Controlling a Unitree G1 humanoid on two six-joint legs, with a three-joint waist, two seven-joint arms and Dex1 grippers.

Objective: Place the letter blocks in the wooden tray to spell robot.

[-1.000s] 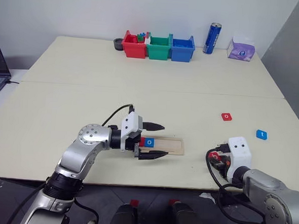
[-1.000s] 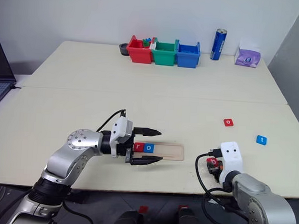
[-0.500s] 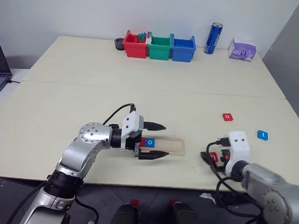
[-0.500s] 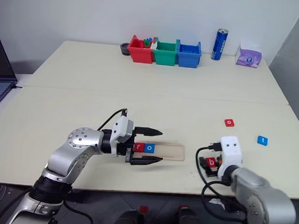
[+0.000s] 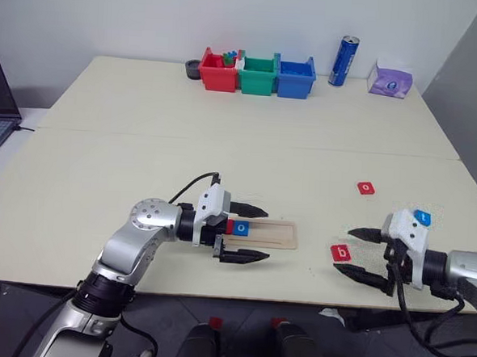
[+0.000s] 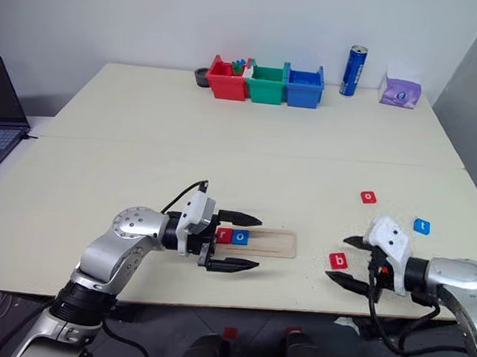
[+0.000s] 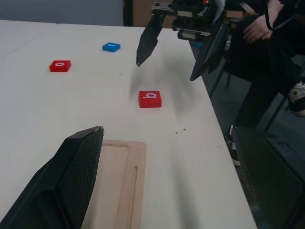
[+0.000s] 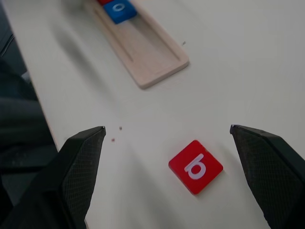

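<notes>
At lower centre of the left eye view, the long pale wooden tray (image 5: 261, 232) lies on the cream table (image 5: 224, 145), a flat red "r" tile (image 6: 224, 236) and a blue "o" tile (image 5: 241, 226) sitting at its left end. The left gripper (image 5: 245, 232) straddles that end, fingers spread wide and empty. To the lower right, the red square "b" tile (image 5: 341, 252) lies flat on the table between the wide-open fingers of the right gripper (image 5: 357, 252), which holds nothing. A second red "o" tile (image 5: 366, 187) and a blue "t" tile (image 6: 421, 226) lie further right. A second ago the right gripper was nearly closed over the "b"; now it has released it and swung level. To regrip well, I would close squarely on opposite edges, keeping the letter upright for the third slot.
</notes>
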